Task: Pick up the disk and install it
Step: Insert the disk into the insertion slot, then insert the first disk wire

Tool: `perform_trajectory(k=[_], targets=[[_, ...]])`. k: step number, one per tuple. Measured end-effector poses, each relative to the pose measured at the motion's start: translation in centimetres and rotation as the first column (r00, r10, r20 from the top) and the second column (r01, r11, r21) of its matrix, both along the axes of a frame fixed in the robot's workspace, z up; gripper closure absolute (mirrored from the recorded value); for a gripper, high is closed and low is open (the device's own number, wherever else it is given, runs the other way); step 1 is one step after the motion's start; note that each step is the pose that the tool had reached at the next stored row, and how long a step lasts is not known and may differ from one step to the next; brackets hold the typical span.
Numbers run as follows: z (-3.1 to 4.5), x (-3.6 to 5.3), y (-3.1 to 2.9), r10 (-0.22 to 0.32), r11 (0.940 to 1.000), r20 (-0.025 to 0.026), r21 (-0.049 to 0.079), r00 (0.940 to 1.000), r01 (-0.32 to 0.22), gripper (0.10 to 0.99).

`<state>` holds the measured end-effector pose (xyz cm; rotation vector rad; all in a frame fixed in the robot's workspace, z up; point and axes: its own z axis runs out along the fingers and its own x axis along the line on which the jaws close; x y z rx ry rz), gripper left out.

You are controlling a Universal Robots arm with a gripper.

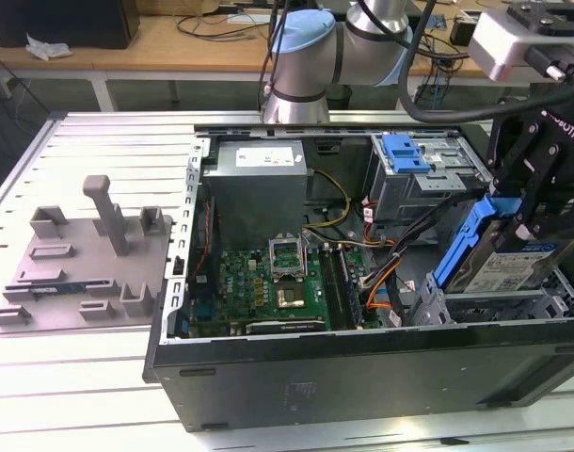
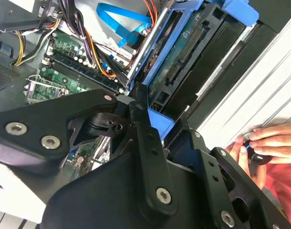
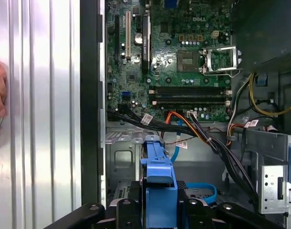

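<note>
Status: gripper (image 1: 527, 221) is closed on the disk (image 1: 499, 271), fingers pinching it from both sides. In the first wrist view the disk (image 3: 157, 171) reads edge-on as a blue slab between them. The grip looks firm, no visible slip.

Position: the disk hangs just above the lower drive cage (image 1: 428, 306), tilted, with its low end toward the cage mouth and not yet seated in it.

My notes for doing this step well:
- Square the tilt to the cage rails first. As it sits, the blue carrier would probably catch a rail edge rather than slide.
- Watch the cable bundle (image 3: 217, 148), the black and orange leads running right beside the cage on its motherboard (image 1: 278, 282) side. A blue cable loop (image 3: 202, 188) lies close to the cage too. Either could get trapped under the carrier.
- Feed slowly along the cage axis. I'd expect the plastic carrier to flex and bind if it's pushed off-axis.
- Don't mistake the blue bracket (image 1: 405, 153) for the target. It sits on the upper cage, beyond the lower drive cage.
- A person's hand (image 2: 274, 143) rests on the table outside the case wall, on the near side of the cage. That's close to the arm, so keep moves small.
</note>
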<state>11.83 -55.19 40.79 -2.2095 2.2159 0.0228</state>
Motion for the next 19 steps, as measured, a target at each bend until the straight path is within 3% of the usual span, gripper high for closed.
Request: perform_trajectory(k=[5,7,19], targets=[[-0.27,0.00,0.00,0.000,1.0000,0.0000,0.000,1.0000,0.000,0.706],[-0.36,0.00,0.00,0.000,1.0000,0.0000,0.000,1.0000,0.000,0.580],[-0.44,0.00,-0.01,0.000,1.0000,0.0000,0.000,1.0000,0.000,0.580]])
